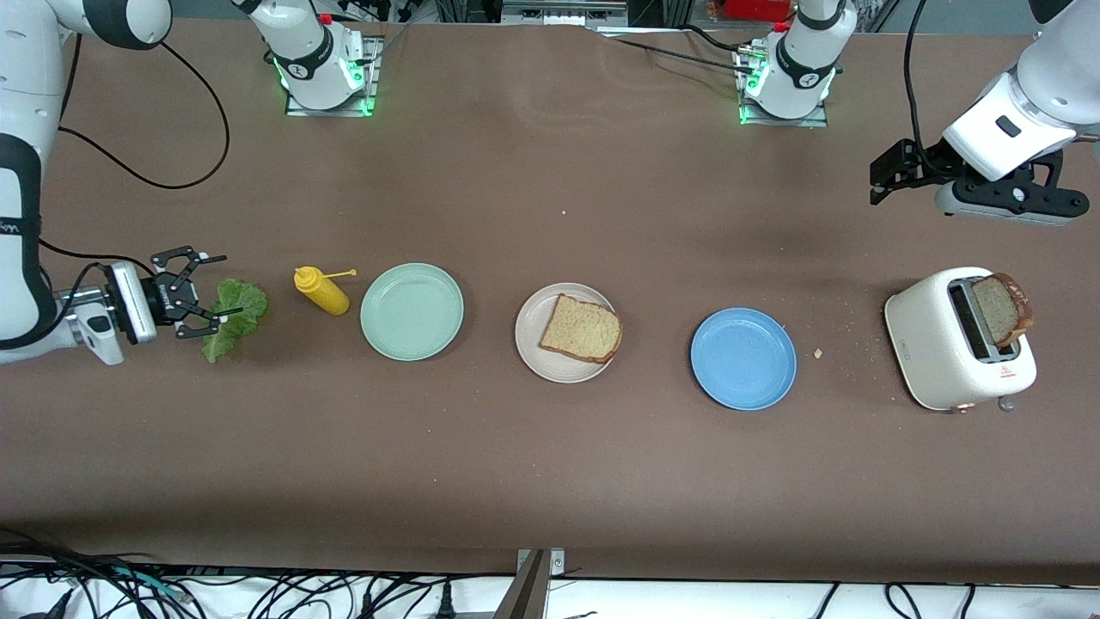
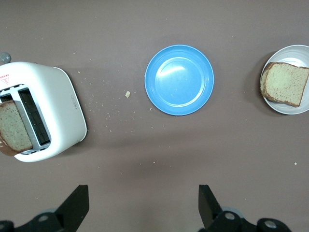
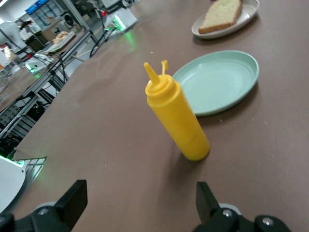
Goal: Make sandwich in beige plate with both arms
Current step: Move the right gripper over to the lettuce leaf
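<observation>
One brown bread slice (image 1: 583,328) lies on the beige plate (image 1: 531,348) at mid-table; both also show in the left wrist view, the slice (image 2: 286,83) on the plate (image 2: 289,52). A second slice (image 1: 1002,309) stands in a white toaster (image 1: 932,344) at the left arm's end. The green lettuce leaf (image 1: 236,316) lies on the table at the right arm's end. My right gripper (image 1: 215,291) is open, well above the leaf's edge, and its wrist view shows nothing between its fingers (image 3: 72,200). My left gripper (image 1: 876,182) hangs open and empty over the table beside the toaster.
A yellow squeeze bottle (image 1: 322,291) stands between the lettuce and a pale green plate (image 1: 412,311). A blue plate (image 1: 743,358) sits between the beige plate and the toaster, with crumbs (image 1: 818,352) scattered beside it.
</observation>
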`<state>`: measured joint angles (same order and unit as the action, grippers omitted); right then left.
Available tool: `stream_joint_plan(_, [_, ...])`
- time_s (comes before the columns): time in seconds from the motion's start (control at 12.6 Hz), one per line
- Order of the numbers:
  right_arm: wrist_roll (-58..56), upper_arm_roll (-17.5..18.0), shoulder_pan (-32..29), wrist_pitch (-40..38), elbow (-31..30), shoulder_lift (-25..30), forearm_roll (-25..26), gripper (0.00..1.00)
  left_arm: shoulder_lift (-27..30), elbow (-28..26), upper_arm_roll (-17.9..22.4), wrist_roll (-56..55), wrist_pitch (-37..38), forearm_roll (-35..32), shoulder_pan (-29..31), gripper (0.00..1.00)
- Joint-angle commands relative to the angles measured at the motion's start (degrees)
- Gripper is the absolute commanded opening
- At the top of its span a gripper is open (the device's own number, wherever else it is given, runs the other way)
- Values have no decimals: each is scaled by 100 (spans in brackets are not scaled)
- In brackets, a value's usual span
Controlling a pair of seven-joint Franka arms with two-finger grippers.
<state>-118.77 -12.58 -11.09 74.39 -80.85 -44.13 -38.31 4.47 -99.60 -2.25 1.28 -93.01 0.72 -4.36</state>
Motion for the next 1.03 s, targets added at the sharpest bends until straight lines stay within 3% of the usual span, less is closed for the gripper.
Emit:
stream_joint_plan(0.0, [485, -165, 1, 260, -10, 80, 200, 100, -52, 116, 5, 56, 29, 95, 31, 100])
stream_joint_plan(0.4, [1487, -315, 1, 1112, -89, 379, 771, 100, -52, 116, 5, 56, 29, 95, 31, 100])
stream_joint_plan(0.95, [3472, -307, 63, 2052, -465, 703, 1087, 100, -52, 116, 5, 56, 29, 95, 40, 100])
